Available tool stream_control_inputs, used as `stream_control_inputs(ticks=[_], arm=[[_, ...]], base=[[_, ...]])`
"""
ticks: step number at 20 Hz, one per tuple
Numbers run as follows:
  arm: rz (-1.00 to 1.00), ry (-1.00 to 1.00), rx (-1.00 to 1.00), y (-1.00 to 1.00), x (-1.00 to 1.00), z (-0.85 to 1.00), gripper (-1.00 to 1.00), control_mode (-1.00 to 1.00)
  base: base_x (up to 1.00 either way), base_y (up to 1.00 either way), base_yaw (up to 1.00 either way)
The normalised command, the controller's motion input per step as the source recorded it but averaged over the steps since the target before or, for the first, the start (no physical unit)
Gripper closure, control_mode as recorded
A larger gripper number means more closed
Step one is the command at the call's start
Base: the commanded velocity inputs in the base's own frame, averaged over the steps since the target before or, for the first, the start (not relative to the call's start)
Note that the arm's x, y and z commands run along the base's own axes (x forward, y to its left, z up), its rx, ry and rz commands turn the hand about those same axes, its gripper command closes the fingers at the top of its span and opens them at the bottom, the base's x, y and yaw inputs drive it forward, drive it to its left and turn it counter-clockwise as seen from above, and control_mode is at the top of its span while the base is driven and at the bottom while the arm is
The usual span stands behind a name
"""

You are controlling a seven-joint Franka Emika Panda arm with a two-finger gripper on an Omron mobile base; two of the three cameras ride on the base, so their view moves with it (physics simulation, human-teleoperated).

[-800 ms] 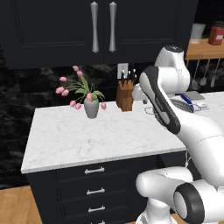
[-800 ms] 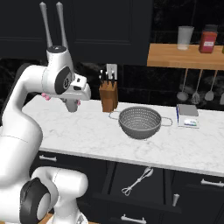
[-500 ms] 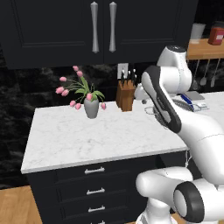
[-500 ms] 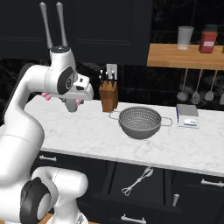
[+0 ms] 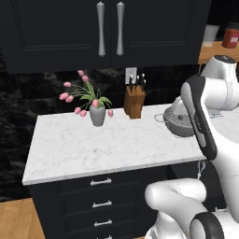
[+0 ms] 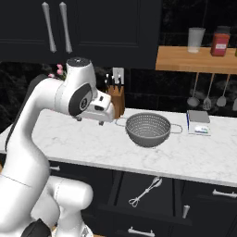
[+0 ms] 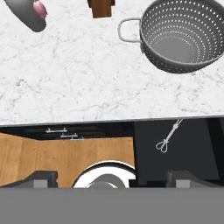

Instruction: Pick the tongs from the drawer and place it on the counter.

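The tongs [image 6: 146,190] are a slim silver utensil lying flat in the open dark drawer [image 6: 164,203] under the counter's front edge. From the hand view the tongs [image 7: 168,138] lie loop-end down, below the marble edge. The counter [image 6: 92,143] is a white veined marble slab on navy cabinets. My gripper [image 6: 99,115] hangs above the counter, left of the colander and well above and left of the tongs. In the hand view my gripper [image 7: 113,180] is open, its fingertips [image 7: 41,178] far apart with nothing between them.
A grey mesh colander [image 6: 149,129] sits mid-counter, with a knife block [image 6: 118,102] behind it. A vase of pink tulips [image 5: 97,114] stands to the left. A small scale [image 6: 198,122] is at the right. Above it ladles [image 6: 207,99] hang under a wooden shelf [image 6: 196,59].
The arm has swung to the right, carrying the hand from near the tulips toward the colander. The tongs and the drawer have not moved.
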Motion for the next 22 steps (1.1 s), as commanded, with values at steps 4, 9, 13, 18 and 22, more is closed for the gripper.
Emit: stream_control_inputs(ticks=[4,9,13,18,22], arm=[[-0.24,0.02,0.00,-1.00,-0.48,-0.21,-1.00,-1.00],[-0.32,0.17,0.00,-0.67,-0.23,-0.42,-1.00,-1.00],[-0.33,0.21,0.00,-0.54,-0.25,-0.61,-1.00,-1.00],[-0.30,0.22,0.02,-0.68,-0.07,-0.77,-1.00,-1.00],[-0.15,0.02,0.05,-0.65,-0.28,-0.67,-1.00,-1.00]], base=[[0.00,0.00,0.00],[0.00,0.00,0.00],[0.00,0.00,0.00],[0.00,0.00,0.00],[0.00,0.00,0.00]])
